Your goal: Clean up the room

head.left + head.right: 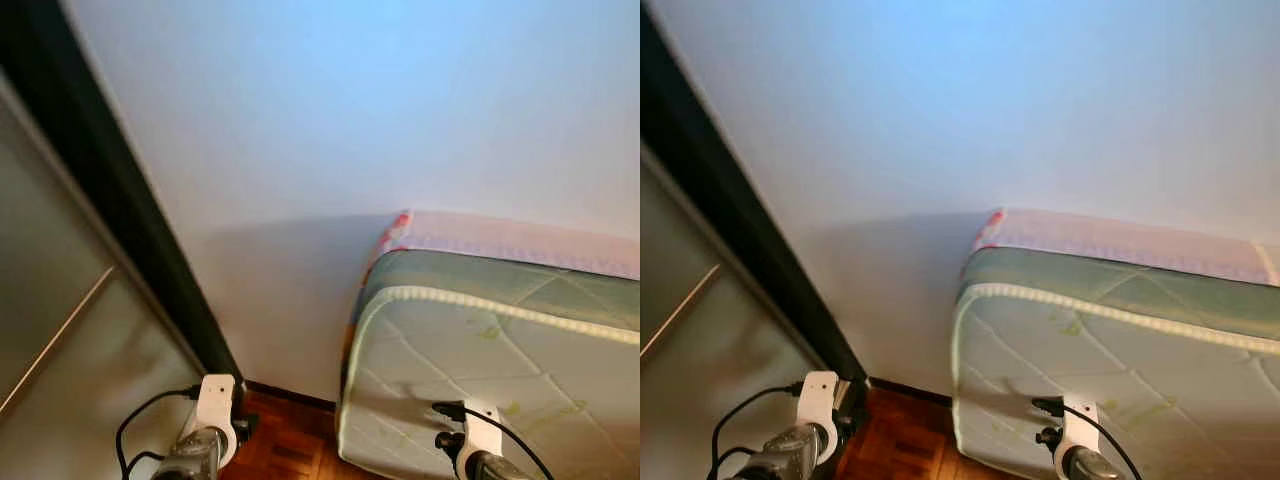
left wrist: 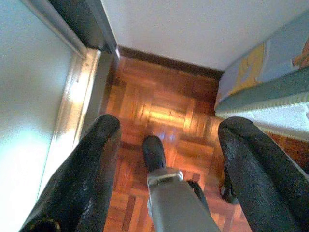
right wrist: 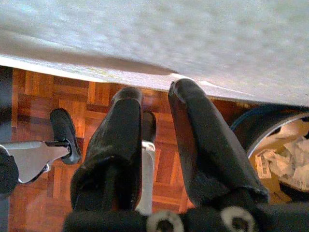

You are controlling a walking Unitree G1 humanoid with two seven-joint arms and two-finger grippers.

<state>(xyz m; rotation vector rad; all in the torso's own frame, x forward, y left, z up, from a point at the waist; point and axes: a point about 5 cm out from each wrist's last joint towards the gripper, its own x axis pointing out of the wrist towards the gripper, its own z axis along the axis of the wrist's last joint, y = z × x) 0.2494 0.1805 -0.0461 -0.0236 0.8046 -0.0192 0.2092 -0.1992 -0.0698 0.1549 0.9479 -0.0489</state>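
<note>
From the head camera I see a plain pale wall (image 1: 330, 120) filling most of the picture, with a dark door or wardrobe frame (image 1: 110, 190) running diagonally down my left side and a grey-green panel (image 1: 50, 300) beside it. On my right, a quilted white mattress with a green side band and a beaded edge (image 1: 480, 340) stands against the wall, with a pinkish printed sheet or base (image 1: 500, 235) showing behind it. A narrow strip of reddish-brown parquet floor (image 1: 285, 440) lies between the frame and the mattress.

Both arms hang low at the bottom edge of the picture. My left gripper (image 2: 166, 159) points down at the parquet, its two black fingers (image 2: 89, 164) spread wide with nothing between them; one of the robot's dark feet (image 2: 153, 152) stands on the floor below, near the silver sliding track (image 2: 72, 96) of the frame. My right gripper (image 3: 157, 130) also points down, right beside the mattress edge; its fingers (image 3: 116, 145) stand a small gap apart and hold nothing. Beyond its fingers, a round dark-rimmed bin with crumpled white paper inside (image 3: 285, 159) sits on the floor just beside the mattress.
</note>
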